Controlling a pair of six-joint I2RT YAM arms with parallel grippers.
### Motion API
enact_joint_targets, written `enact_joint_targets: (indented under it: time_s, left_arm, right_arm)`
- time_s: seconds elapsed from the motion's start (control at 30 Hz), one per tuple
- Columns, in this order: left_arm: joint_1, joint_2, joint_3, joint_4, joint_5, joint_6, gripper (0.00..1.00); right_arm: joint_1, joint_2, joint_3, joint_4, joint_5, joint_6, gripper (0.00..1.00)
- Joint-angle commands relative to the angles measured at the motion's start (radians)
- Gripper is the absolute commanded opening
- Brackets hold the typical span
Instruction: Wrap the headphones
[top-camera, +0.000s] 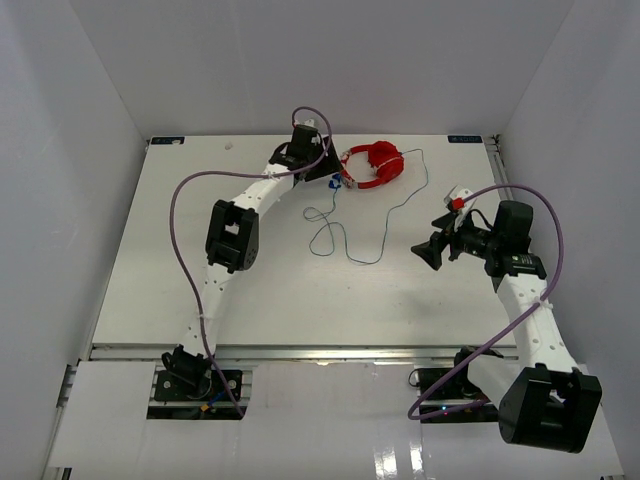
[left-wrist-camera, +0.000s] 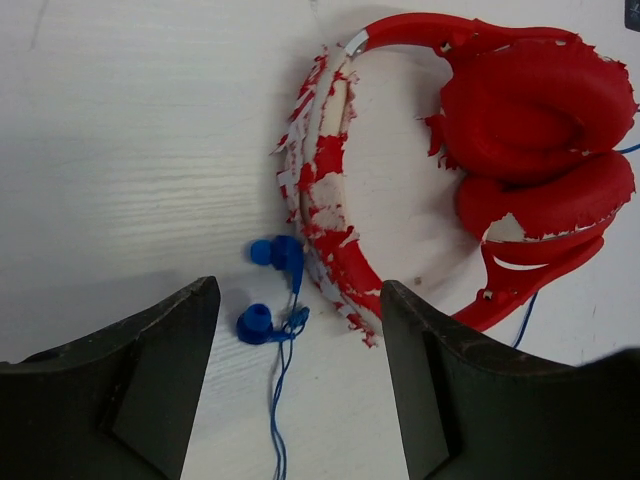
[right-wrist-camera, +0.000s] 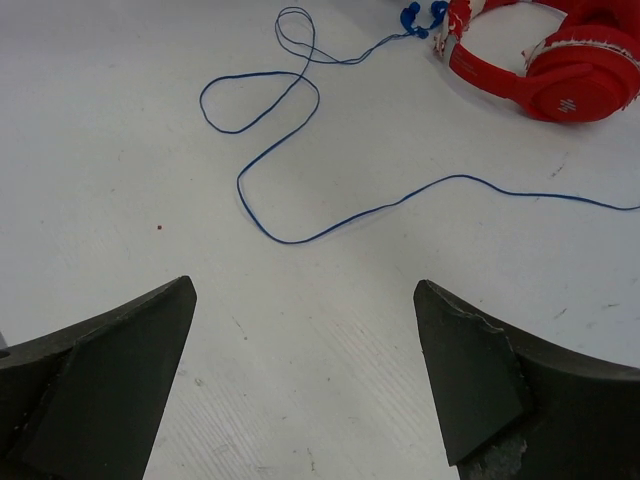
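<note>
The red headphones (top-camera: 375, 160) lie flat at the back middle of the table, with padded cups (left-wrist-camera: 530, 110) and a flaking red-and-white headband (left-wrist-camera: 325, 190). A thin blue cable (top-camera: 385, 215) runs forward in loose loops and back to a pair of small blue earbuds beside the headband. My left gripper (top-camera: 330, 177) is open and empty just left of the headphones, its jaws (left-wrist-camera: 300, 288) either side of the earbuds, above the table. My right gripper (top-camera: 430, 238) is open and empty at the right, facing the cable loops (right-wrist-camera: 300, 235) and the headphones (right-wrist-camera: 560, 75).
Thick purple robot cables (top-camera: 185, 250) arch over each arm. White walls enclose the table on three sides. The left arm (top-camera: 232, 235) stretches diagonally over the left half of the table. A small red-and-white fitting (top-camera: 457, 200) sits on the right wrist.
</note>
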Motion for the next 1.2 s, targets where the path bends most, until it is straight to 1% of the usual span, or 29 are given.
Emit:
enact_joint_targets:
  time_s: [0.0,0.1,0.2,0.27,0.3,0.4,0.57,0.63,0.8,0.87,0.93,0.97,1.03,1.07,1.1,1.17]
  left_arm:
    - [-0.033,0.017,0.058,0.145,-0.006,0.065,0.76]
    - [-0.046,0.056,0.069,0.183,-0.028,0.074,0.76]
    - [-0.059,0.082,0.088,0.182,-0.079,0.102,0.75]
    - [-0.075,0.105,0.093,0.179,-0.145,0.162,0.72]
    - [-0.077,0.107,0.093,0.178,-0.169,0.168,0.71]
    - [-0.106,0.143,0.122,0.168,-0.243,0.281,0.7]
    - [-0.114,0.143,0.118,0.167,-0.255,0.316,0.58]
    - [-0.114,0.136,0.108,0.165,-0.265,0.333,0.56]
    - [-0.112,0.084,0.042,0.154,-0.277,0.371,0.46]
    - [-0.115,0.035,-0.034,0.146,-0.262,0.383,0.41]
    - [-0.12,-0.017,-0.127,0.136,-0.255,0.402,0.38]
    - [-0.122,-0.042,-0.173,0.136,-0.261,0.409,0.38]
    - [-0.131,-0.119,-0.314,0.142,-0.265,0.419,0.37]
    - [-0.131,-0.137,-0.344,0.156,-0.267,0.42,0.37]
    - [-0.132,-0.187,-0.428,0.185,-0.271,0.422,0.38]
    - [-0.132,-0.255,-0.529,0.231,-0.272,0.413,0.39]
  right_arm:
    - [-0.006,-0.003,-0.004,0.014,-0.069,0.006,0.96]
    - [-0.008,-0.013,-0.007,0.011,-0.079,-0.001,0.96]
    - [-0.008,-0.026,-0.006,0.011,-0.086,0.002,0.96]
    - [-0.011,-0.031,-0.009,0.014,-0.095,0.006,0.96]
    - [-0.011,-0.031,-0.009,0.014,-0.098,0.007,0.96]
    - [-0.016,-0.036,-0.01,0.015,-0.1,0.007,0.96]
    - [-0.02,-0.039,-0.013,0.016,-0.107,0.004,0.96]
    - [-0.022,-0.039,-0.012,0.016,-0.108,0.004,0.96]
    - [-0.029,-0.038,-0.015,0.016,-0.116,0.002,0.96]
    - [-0.032,-0.038,-0.015,0.015,-0.118,0.001,0.96]
    - [-0.036,-0.038,-0.016,0.014,-0.12,0.001,0.96]
    - [-0.037,-0.039,-0.016,0.014,-0.12,0.001,0.96]
    - [-0.037,-0.041,-0.016,0.014,-0.126,0.001,0.96]
    - [-0.038,-0.041,-0.018,0.014,-0.129,0.001,0.96]
    - [-0.039,-0.041,-0.02,0.014,-0.133,0.001,0.96]
    - [-0.04,-0.044,-0.02,0.014,-0.136,0.001,0.96]
